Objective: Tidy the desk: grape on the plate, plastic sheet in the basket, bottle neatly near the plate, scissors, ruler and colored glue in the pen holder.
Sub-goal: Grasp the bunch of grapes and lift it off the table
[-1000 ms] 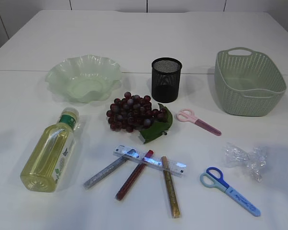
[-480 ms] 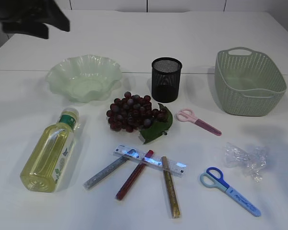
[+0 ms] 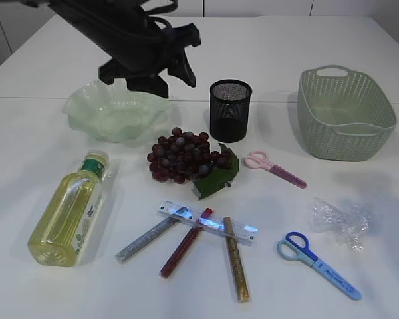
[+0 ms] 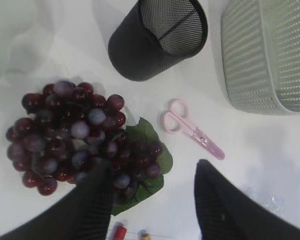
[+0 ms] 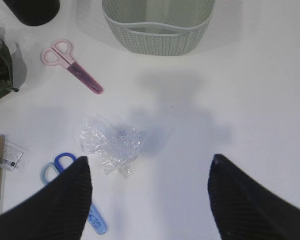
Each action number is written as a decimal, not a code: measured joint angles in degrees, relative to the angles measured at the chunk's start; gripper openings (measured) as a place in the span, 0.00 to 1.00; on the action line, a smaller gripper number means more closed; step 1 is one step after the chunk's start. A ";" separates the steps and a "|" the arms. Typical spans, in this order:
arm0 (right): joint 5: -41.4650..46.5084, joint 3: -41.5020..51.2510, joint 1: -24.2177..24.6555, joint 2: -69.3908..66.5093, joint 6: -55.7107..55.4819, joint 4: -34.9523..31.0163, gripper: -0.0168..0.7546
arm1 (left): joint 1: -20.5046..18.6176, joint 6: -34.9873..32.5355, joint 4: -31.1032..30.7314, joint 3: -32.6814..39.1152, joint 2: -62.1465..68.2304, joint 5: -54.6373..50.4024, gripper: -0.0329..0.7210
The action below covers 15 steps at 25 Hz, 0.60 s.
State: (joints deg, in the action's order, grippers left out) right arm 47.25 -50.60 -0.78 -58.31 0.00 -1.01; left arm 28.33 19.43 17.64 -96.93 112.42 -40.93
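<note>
Purple grape [image 4: 75, 135]: near desk [image 3: 53, 53] centre, beside pen holder [image 4: 157, 37].
Left hand [image 4: 150, 200]: released, above grape.
Right hand [image 5: 147, 197]: released, over bare desk.

The white table [image 3: 319, 46] carries a ruffled green plate [image 3: 116, 109], black mesh pen holder [image 3: 231, 110], green woven basket [image 3: 344, 113], dark grape bunch [image 3: 183, 156], lying yellow-liquid bottle [image 3: 68, 209], pink scissors [image 3: 274, 168], blue scissors [image 3: 317, 264], crumpled clear plastic sheet [image 3: 340, 221], clear ruler [image 3: 207, 222] and three glitter glue tubes [image 3: 185, 243].
</note>
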 joint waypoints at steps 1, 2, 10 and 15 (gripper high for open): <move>0.00 0.00 0.00 0.00 0.00 0.00 0.75 | 0.24 2.80 -0.11 -0.10 1.23 0.60 0.55; 0.00 0.00 0.00 0.00 0.00 0.00 0.75 | 0.50 5.70 -0.14 -0.10 2.31 1.04 0.55; -0.09 0.00 0.00 0.00 0.00 0.00 0.75 | 0.63 31.69 -7.19 -0.10 7.33 1.40 0.55; -0.09 0.00 0.00 0.00 0.00 0.00 0.75 | 0.89 38.62 -8.04 -0.35 8.77 1.90 0.57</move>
State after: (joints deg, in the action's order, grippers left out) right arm 47.17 -50.60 -0.78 -58.31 0.00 -1.01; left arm 29.22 58.04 9.59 -97.28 121.19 -39.03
